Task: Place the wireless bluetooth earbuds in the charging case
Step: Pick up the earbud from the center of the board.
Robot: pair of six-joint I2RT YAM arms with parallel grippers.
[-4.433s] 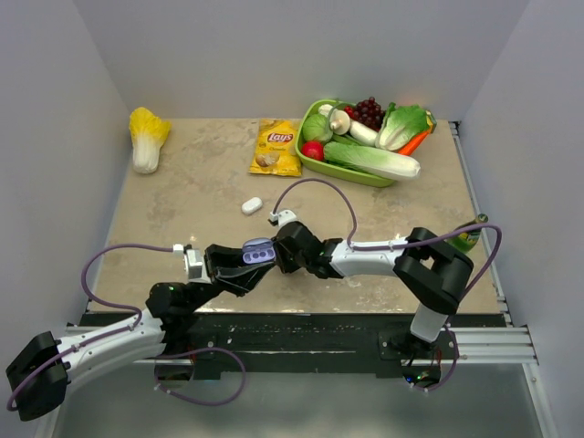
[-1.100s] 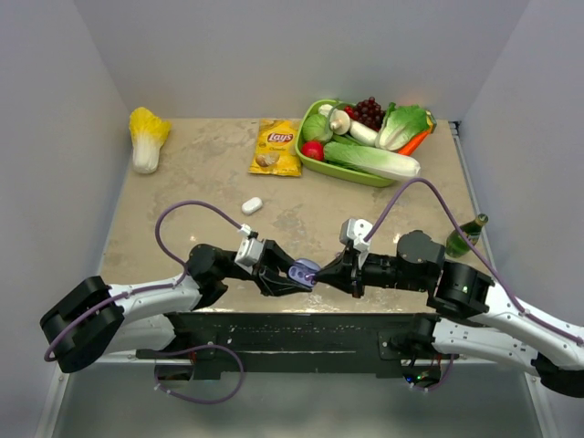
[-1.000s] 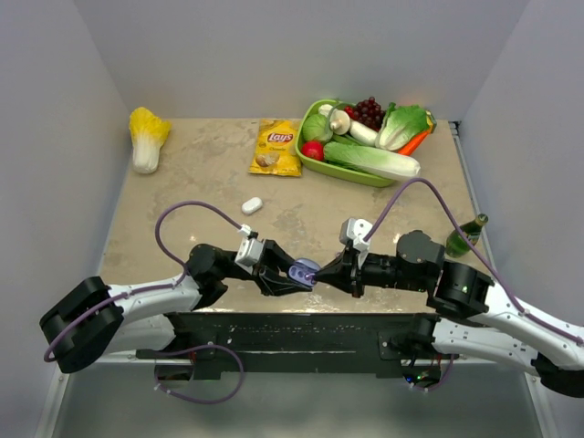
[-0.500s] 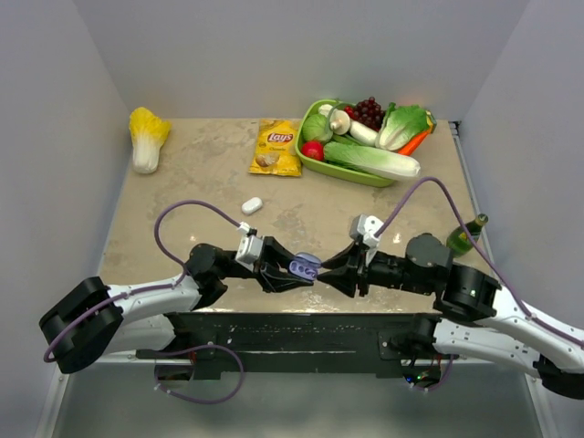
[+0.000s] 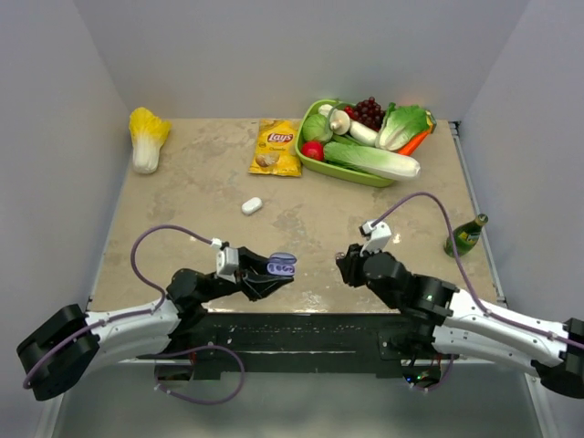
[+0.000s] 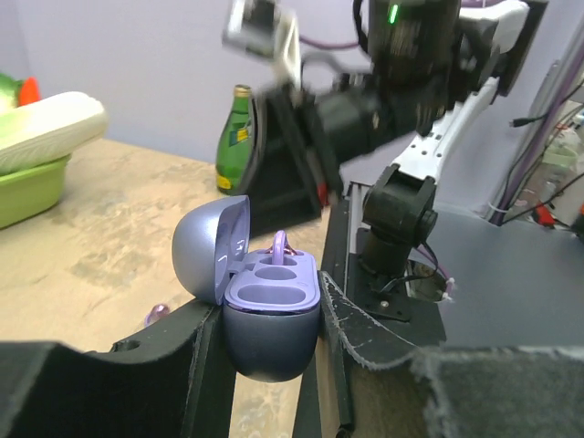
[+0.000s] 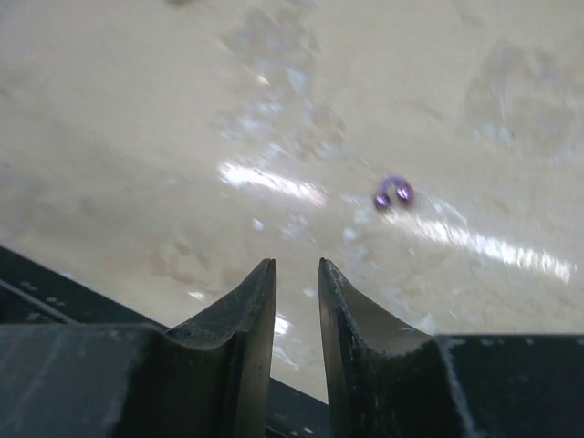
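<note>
Jaws, left: clamped on the lower half of the charging case (image 6: pixel 271 333), whose lid is open and tipped back.
Jaws, right: narrow gap with nothing between them, pointing down at the worktop (image 7: pixel 137 137).
Charging case: held over the near edge of the worktop, left of its middle; a seated earbud (image 6: pixel 280 243), purple, sticks up from the far socket.
Loose earbud (image 7: pixel 393 192): purple, lying on the worktop near the near edge, just ahead of the right jaws.
Middle: white oval thing (image 5: pixel 252 205), well apart from both arms.
Far edge: chips bag (image 5: pixel 276 146) beside a green basket (image 5: pixel 351 175) of vegetables; cabbage (image 5: pixel 146 137) near the far left corner.
Right edge: green bottle (image 5: pixel 465 235).
</note>
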